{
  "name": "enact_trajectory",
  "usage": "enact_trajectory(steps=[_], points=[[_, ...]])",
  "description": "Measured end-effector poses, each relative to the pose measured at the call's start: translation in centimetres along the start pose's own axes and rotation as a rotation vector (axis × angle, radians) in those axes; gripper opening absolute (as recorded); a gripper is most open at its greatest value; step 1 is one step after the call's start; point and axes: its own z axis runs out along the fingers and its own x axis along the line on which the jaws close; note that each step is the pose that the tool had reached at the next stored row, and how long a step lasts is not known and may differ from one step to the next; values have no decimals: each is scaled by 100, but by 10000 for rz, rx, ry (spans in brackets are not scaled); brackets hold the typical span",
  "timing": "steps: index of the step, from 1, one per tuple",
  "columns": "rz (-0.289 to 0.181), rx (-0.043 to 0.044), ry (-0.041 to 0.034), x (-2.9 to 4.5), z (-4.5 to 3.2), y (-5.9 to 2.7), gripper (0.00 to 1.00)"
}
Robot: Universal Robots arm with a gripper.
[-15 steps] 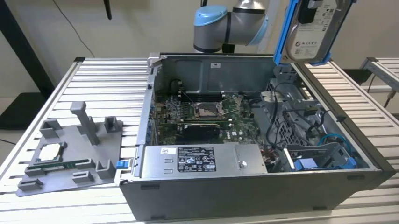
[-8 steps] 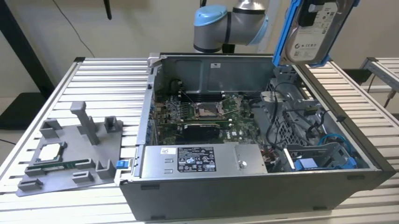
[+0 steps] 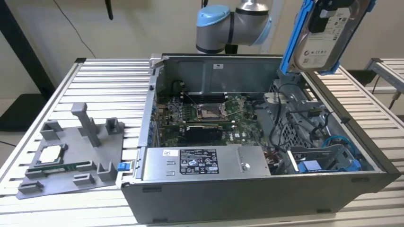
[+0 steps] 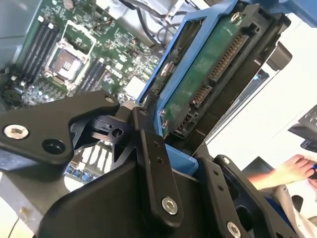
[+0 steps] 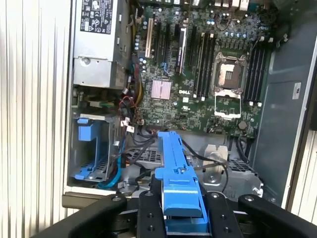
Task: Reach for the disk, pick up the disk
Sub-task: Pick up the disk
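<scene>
Two black fingers [image 5: 148,218] of the gripper [image 5: 182,218] clamp the blue frame of the disk [image 3: 323,35] from either side, so the jaws stand narrow, holding it. In the second wrist view the disk [image 4: 208,74] rises straight out from between the fingers, its green circuit board and connector facing the camera. In the exterior view it hangs upright, well above the open case [image 3: 252,142], over the far corner at the exterior view's right, with its white printed label facing outward — I leave the small print unread. Nothing touches the disk's edges but the gripper, and there is free air all round it. Below, the case lies on its side with the motherboard [image 5: 208,69] and bare socket [image 3: 208,111] exposed, a power supply [image 3: 202,163] with a white sticker along the near wall, and a blue bracket [image 3: 325,163] in the bay at the exterior view's right. On the slatted table [image 3: 101,80], at the exterior view's left, sits a grey fixture [image 3: 75,151] with a chip [image 3: 50,153] on it. A person's hand [image 4: 290,171] shows in the second wrist view, beyond the disk.
</scene>
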Motion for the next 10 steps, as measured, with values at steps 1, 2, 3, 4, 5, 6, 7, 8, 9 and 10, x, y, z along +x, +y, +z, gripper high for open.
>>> enact_trajectory(steps=[1,2,3,4,5,6,7,8,9,10], points=[[-1,-5,-4,36,4,1,0],[0,-9,-7,69,8,3,0],[0,-14,-10,105,12,4,0],[0,-19,-12,143,17,6,0],[0,-25,-15,181,23,8,0],[1,-31,-17,216,30,9,0],[1,-36,-19,255,37,11,0],[1,-39,-25,289,47,12,0],[1,-41,-33,327,60,13,0],[2,-46,-39,366,72,12,0]])
